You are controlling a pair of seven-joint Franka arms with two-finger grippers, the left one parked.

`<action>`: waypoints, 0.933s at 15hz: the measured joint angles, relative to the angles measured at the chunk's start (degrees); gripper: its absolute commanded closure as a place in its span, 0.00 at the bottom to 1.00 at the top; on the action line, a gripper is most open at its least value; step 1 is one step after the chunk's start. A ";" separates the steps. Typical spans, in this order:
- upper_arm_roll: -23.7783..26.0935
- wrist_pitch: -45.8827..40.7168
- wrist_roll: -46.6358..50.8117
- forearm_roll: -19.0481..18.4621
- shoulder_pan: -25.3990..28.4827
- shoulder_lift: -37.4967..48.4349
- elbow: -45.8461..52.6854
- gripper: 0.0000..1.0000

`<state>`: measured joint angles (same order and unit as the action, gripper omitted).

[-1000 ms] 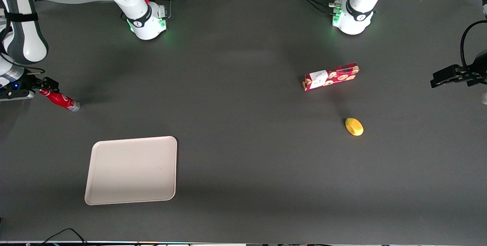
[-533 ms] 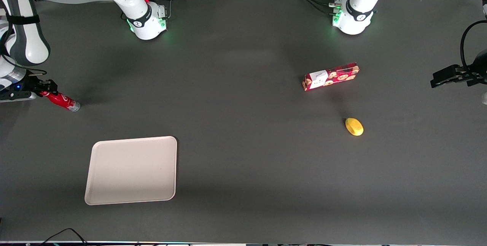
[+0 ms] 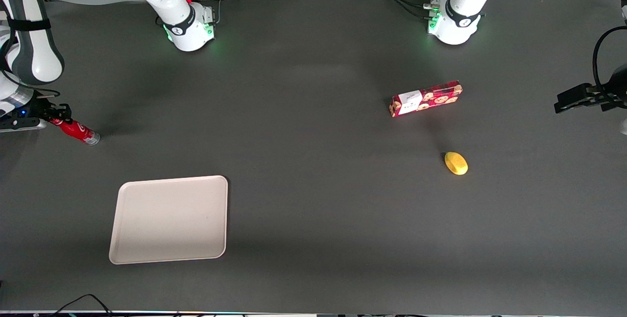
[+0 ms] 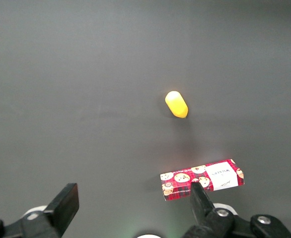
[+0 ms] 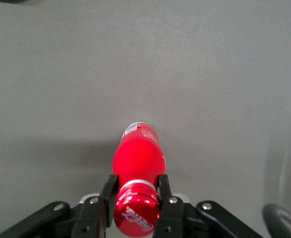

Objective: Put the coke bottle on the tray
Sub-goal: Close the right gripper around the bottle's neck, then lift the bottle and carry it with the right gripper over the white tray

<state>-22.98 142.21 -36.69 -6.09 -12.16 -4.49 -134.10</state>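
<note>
Grasp step: pincer clamped on the coke bottle's neck, lift and carry to tray next.

Counter carries the tray, bare, nearer the front camera than the coke bottle, which sits at the working arm's end; the pincer grips it just under the cap. Next: raise it, move it over the tray, lower it. Versus a second ago, the bottle's base has shifted slightly toward the pincer.

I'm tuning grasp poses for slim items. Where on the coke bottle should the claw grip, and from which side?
At the neck just under the cap, coming down from above. The coke bottle stands upright and narrows there, so the fingers fit either side of it. The claw already sits shut on that neck, probably a sound hold for carrying it to the tray.
</note>
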 measured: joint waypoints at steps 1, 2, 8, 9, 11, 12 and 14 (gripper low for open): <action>0.04 -1.23 0.00 0.02 0.00 0.09 0.34 1.00; 0.09 -3.06 0.02 0.20 0.01 0.28 1.02 1.00; 0.38 -18.94 0.87 3.83 1.55 3.43 12.61 1.00; 0.60 -21.77 1.83 3.89 2.28 3.85 15.48 1.00; 1.70 -27.47 4.43 3.95 3.77 4.43 21.53 1.00; 2.44 -30.24 5.79 3.97 4.44 4.51 24.57 1.00; 3.98 -35.67 8.83 3.97 5.71 4.07 30.84 1.00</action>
<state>-19.00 106.54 -27.85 -2.12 -6.46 -0.41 -103.26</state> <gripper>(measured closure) 0.626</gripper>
